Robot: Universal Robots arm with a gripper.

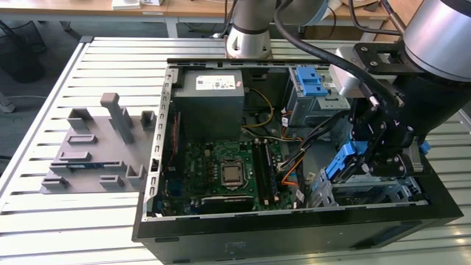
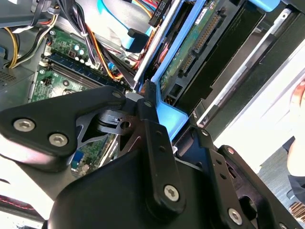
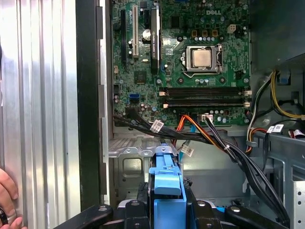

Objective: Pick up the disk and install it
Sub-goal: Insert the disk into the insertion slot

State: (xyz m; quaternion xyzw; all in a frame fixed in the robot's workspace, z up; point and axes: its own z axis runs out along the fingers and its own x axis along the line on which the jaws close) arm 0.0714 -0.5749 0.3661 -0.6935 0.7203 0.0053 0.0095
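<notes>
The disk [image 1: 343, 163] is tilted on edge over the metal drive bay [image 1: 372, 191] at the open computer case's corner, on the exterior view's right. My gripper [image 1: 376, 157] is part open around it. In the first wrist view its blue rail [image 3: 167, 188] sits in my gripper [image 3: 167, 206], between the black fingers [image 3: 141, 210]. The second wrist view shows the disk's green circuit-board underside [image 2: 199, 34] and blue rail [image 2: 170, 116] next to my gripper [image 2: 157, 112]. The disk's label is hidden.
The case holds a motherboard [image 1: 228, 171], a grey power-supply box [image 1: 213, 91], an upper cage with a blue latch [image 1: 309, 83] and cable bundles [image 3: 224, 143] near the bay. A grey fixture [image 1: 96, 149] lies on the slatted table. A person's hand [image 3: 7, 200] rests beside the case.
</notes>
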